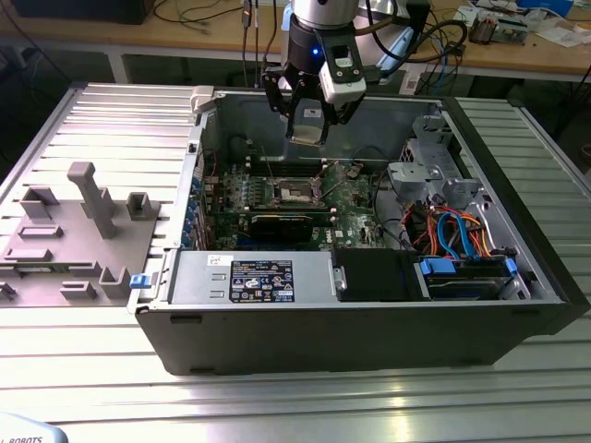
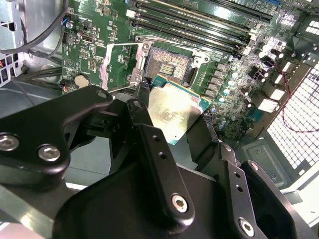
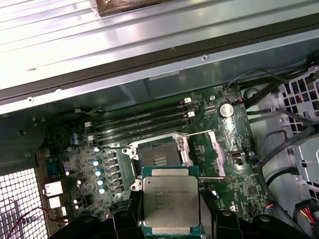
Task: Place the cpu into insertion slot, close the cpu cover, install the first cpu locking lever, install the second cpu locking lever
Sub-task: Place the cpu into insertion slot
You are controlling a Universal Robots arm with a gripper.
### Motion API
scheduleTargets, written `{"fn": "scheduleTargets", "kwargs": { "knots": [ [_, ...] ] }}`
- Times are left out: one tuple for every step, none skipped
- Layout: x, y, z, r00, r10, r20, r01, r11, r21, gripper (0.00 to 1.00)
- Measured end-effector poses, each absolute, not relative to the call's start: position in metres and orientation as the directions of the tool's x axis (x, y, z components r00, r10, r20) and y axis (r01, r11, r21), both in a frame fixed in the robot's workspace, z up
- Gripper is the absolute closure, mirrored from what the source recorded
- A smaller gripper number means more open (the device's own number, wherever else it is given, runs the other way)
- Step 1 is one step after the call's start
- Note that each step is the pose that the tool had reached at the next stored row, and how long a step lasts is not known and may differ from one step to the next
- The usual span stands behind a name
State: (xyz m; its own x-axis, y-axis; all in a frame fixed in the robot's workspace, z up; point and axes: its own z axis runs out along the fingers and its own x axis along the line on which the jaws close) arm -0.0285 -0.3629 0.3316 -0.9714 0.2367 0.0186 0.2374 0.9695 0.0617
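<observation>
**Chip held above the open socket**

The small, flat, square cpu (image 3: pixel 171 199), with a pale silvery metal face and a green edge, is clamped by opposite sides in the black gripper (image 3: pixel 171 219). It hangs above the square, dark-centred insertion slot (image 3: pixel 158 159) without touching it. The silvery frame-shaped cpu cover (image 2: pixel 104 69) lies swung open beside the slot. Seating the chip well probably needs it kept level, its corners matched to the slot, and a straight, gentle descent.

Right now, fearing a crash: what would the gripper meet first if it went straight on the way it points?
Likely the open insertion slot or its rim: the gripper, shut on the cpu, points down nearly over it. Depth is unclear.
</observation>
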Motion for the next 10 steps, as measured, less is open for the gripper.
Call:
{"fn": "scheduleTargets", "kwargs": {
  "knots": [
    [-0.0285, -0.3629, 0.3316, -0.971, 0.237, 0.019, 0.238, 0.969, 0.062, 0.46],
    [-0.0285, -0.3629, 0.3316, -0.971, 0.238, 0.019, 0.239, 0.969, 0.062, 0.46],
    [-0.0285, -0.3629, 0.3316, -0.971, 0.239, 0.019, 0.239, 0.969, 0.062, 0.46],
    [-0.0285, -0.3629, 0.3316, -0.971, 0.24, 0.019, 0.241, 0.969, 0.062, 0.46],
    [-0.0285, -0.3629, 0.3316, -0.97, 0.24, 0.019, 0.241, 0.969, 0.062, 0.46],
    [-0.0285, -0.3629, 0.3316, -0.97, 0.241, 0.019, 0.242, 0.968, 0.062, 0.46],
    [-0.0285, -0.3629, 0.3316, -0.97, 0.242, 0.019, 0.242, 0.968, 0.062, 0.46],
    [-0.0285, -0.3629, 0.3316, -0.97, 0.242, 0.019, 0.243, 0.968, 0.062, 0.46],
    [-0.0285, -0.3629, 0.3316, -0.97, 0.243, 0.019, 0.243, 0.968, 0.062, 0.46],
    [-0.0285, -0.3629, 0.3316, -0.97, 0.243, 0.019, 0.244, 0.968, 0.062, 0.46]
  ]
}}
